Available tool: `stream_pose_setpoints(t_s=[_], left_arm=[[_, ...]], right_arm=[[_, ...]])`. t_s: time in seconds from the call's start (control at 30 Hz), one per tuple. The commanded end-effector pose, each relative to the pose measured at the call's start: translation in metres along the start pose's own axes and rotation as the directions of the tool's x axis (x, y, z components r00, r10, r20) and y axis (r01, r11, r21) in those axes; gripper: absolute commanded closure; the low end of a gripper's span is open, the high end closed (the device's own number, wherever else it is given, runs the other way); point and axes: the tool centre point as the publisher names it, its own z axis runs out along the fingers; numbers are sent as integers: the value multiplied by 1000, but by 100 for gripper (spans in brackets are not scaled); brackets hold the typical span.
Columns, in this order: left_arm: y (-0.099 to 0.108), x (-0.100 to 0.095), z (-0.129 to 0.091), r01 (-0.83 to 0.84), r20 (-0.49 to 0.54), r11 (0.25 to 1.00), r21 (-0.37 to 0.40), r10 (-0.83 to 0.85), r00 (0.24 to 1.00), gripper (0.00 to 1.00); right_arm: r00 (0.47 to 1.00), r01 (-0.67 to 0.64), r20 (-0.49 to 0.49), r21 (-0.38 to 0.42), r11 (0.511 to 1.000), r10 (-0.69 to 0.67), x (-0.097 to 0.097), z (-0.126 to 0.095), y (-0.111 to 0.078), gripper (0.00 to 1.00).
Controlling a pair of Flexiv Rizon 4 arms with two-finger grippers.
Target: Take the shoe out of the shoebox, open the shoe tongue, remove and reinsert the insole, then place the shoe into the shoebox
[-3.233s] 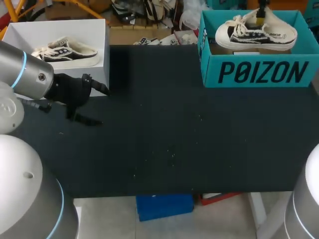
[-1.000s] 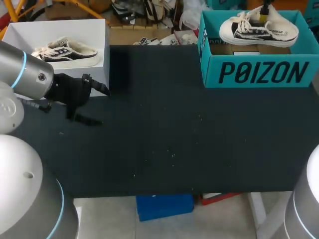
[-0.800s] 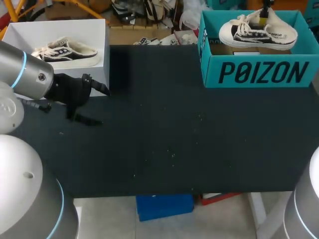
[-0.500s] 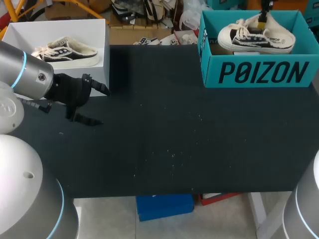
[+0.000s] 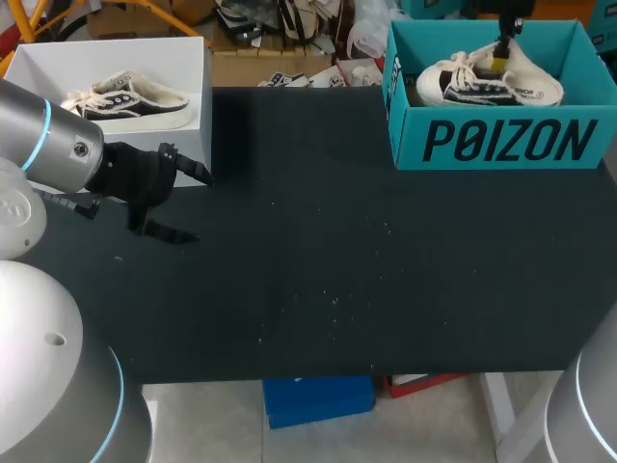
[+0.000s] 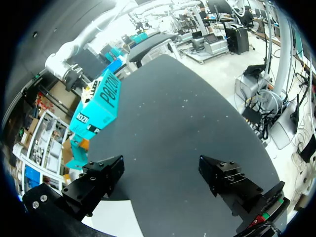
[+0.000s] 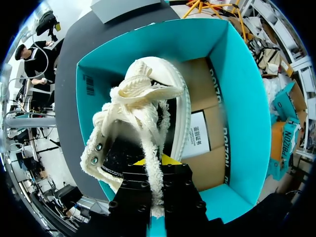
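Note:
A white and black sneaker (image 5: 482, 85) with fuzzy lining hangs partly inside the teal shoebox (image 5: 506, 141) at the table's far right. My right gripper (image 5: 499, 58) comes down from above and is shut on the fuzzy edge of the shoe's opening. In the right wrist view the shoe (image 7: 143, 98) is held nearly flat by the gripper (image 7: 157, 162) over the shoebox's (image 7: 242, 98) brown floor. My left gripper (image 5: 191, 204) stands open and holds nothing, over the table's left side in front of the white box. In the left wrist view the left gripper (image 6: 160, 175) faces bare black table, with the teal shoebox (image 6: 98, 106) far ahead.
A white open box (image 5: 106, 53) at the far left holds a second similar sneaker (image 5: 125, 99). A white card (image 7: 200, 140) lies on the teal box's floor. Black tabletop (image 5: 337, 251) stretches between the two boxes.
My right gripper has lowered the sneaker from above the rim down into the teal shoebox, shifting slightly left. The left arm has not moved.

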Motion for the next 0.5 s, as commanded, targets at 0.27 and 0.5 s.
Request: stream_pose_setpoints(t_s=[0.27,0.5], left_arm=[[0,1,1,-3,6,1000,0,3,1000,0],[0,1,1,-3,6,1000,0,3,1000,0]], right_arm=[[999,9,-39,-7,1000,-9,-5,19,4,100],[998,20,-60,-9,1000,-21,-5,30,7,100]])
